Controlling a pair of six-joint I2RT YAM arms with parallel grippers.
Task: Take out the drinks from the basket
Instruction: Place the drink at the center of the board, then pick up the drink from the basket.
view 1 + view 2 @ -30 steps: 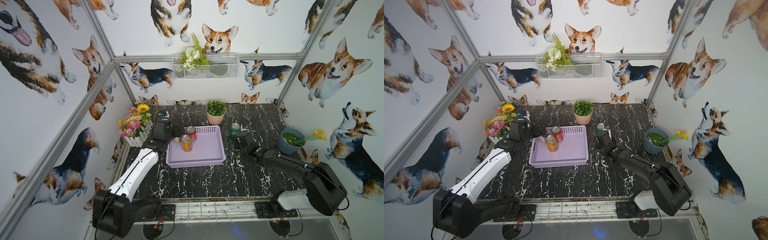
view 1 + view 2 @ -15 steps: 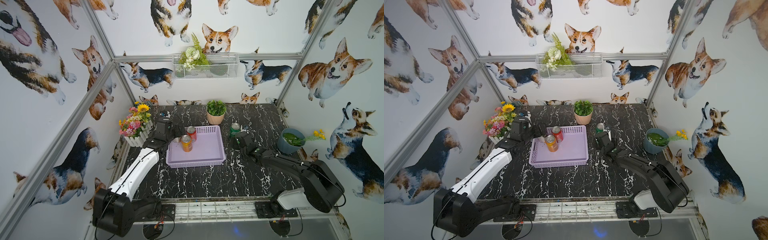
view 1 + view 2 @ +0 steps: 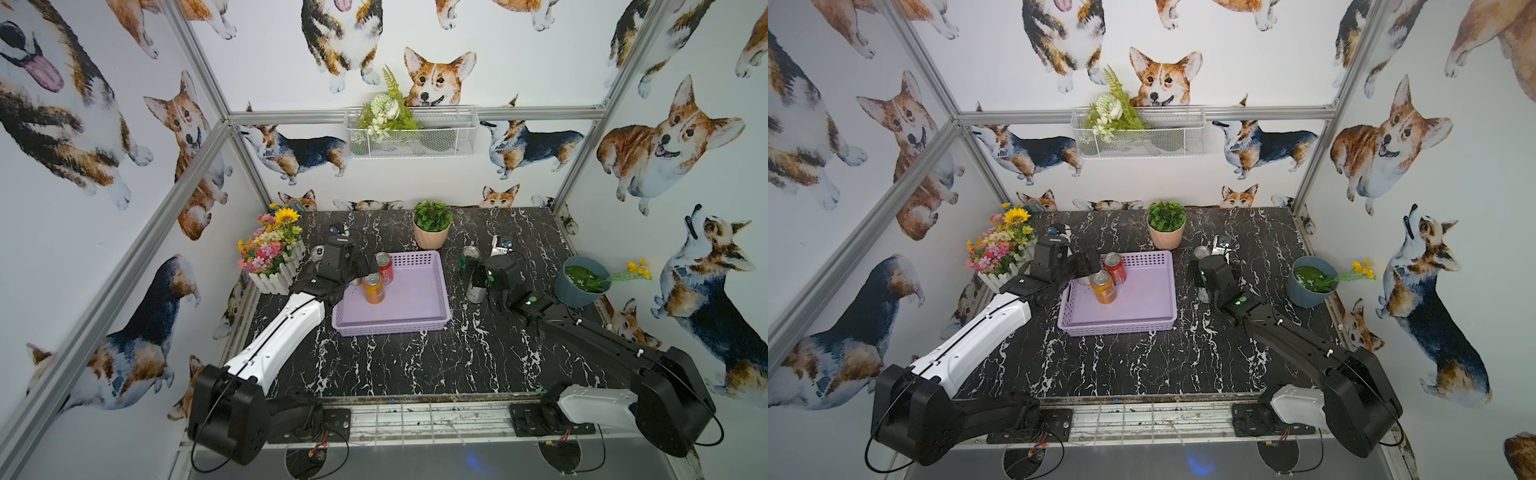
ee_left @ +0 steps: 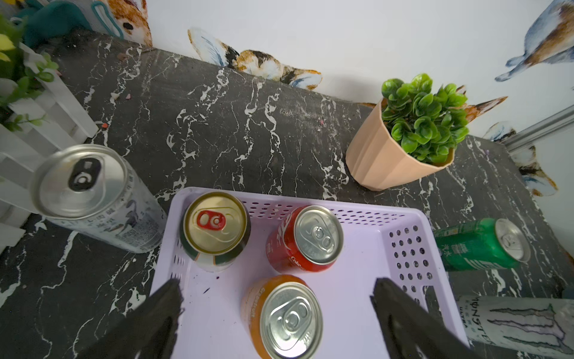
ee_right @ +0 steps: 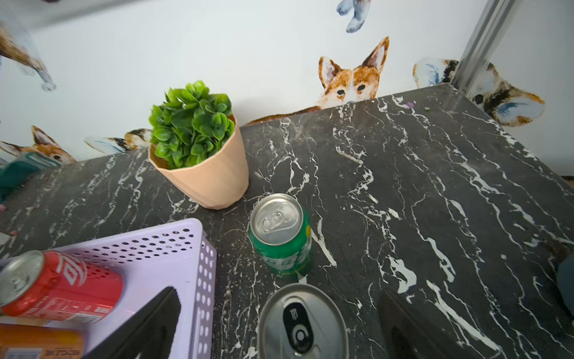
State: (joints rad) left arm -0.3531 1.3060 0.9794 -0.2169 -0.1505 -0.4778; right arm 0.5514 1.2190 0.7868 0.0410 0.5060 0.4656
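The black marbled table [image 3: 415, 365] is carrying a lavender basket [image 3: 390, 329] near its middle, with a peach pot of green leaves [image 3: 431, 239] standing just behind it. Right of the basket a green can [image 3: 470, 257] is standing upright with a tall silver can [image 3: 476, 292] close in front of it, and a blue pot with yellow flowers [image 3: 577, 296] is sitting by the right wall. At the left edge a white flower planter [image 3: 277, 277] is resting, with another tall silver can [image 3: 318, 252] standing between it and the basket.

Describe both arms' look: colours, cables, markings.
Left arm: black shoulder, white forearm link with a thin black line along it, black wrist. Right arm: white link at the base, long black forearm, green lights by the wrist. Black cables loop at both shoulders. Left gripper and right gripper: black tapered fingers.
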